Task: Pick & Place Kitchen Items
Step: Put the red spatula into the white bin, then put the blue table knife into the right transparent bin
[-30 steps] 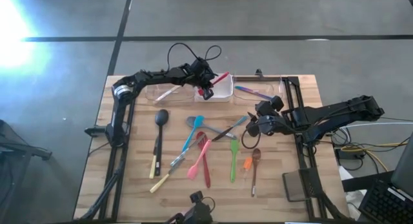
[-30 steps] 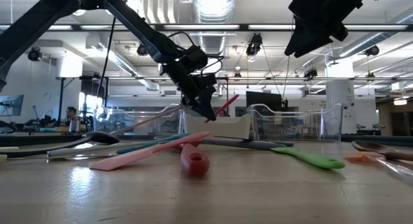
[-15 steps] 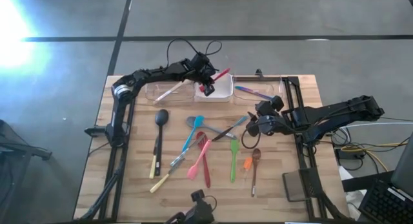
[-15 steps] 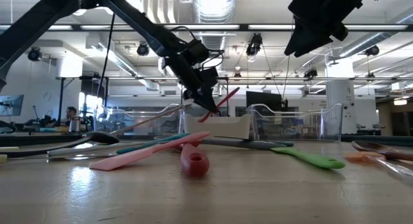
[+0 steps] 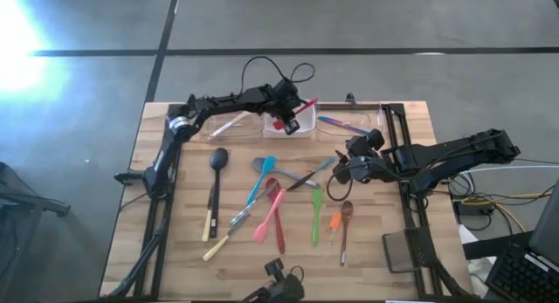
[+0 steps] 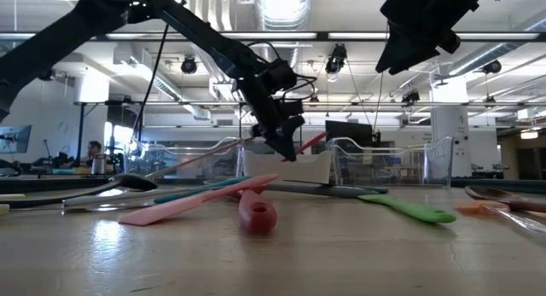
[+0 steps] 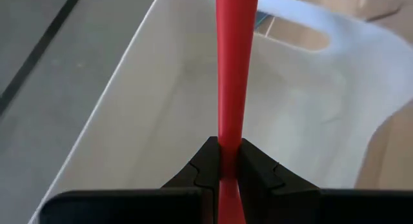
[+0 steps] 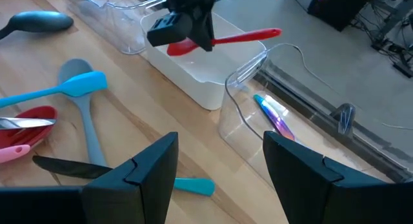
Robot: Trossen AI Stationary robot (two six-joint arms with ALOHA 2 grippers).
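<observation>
claw (image 5: 284,120) of the left arm is gripping a red spoon (image 5: 300,106) tight, holding it in the air over the white tray (image 5: 306,127) at the far edge of the counter (image 5: 402,251); from the left wrist the red handle (image 7: 235,69) is running straight out between the two dark fingers (image 7: 258,169), with the tray's bare white floor (image 7: 303,114) lying below it. from the low camera the spoon (image 6: 309,143) is tilting, its free end pointing up and away from the claw (image 6: 284,147). claw (image 5: 339,174) of the right arm is hanging released and carrying nothing, its fingers (image 8: 145,169) standing wide apart near the right side of the counter, just beside the utensils. black ladle (image 5: 216,174), teal spatula (image 5: 260,179), pink spatula (image 5: 271,214) and green spoon (image 5: 316,216) are lying loose on the wood mid-counter. a clear tray (image 5: 349,124) beside the white one is holding a purple-and-teal utensil (image 8: 272,113).
</observation>
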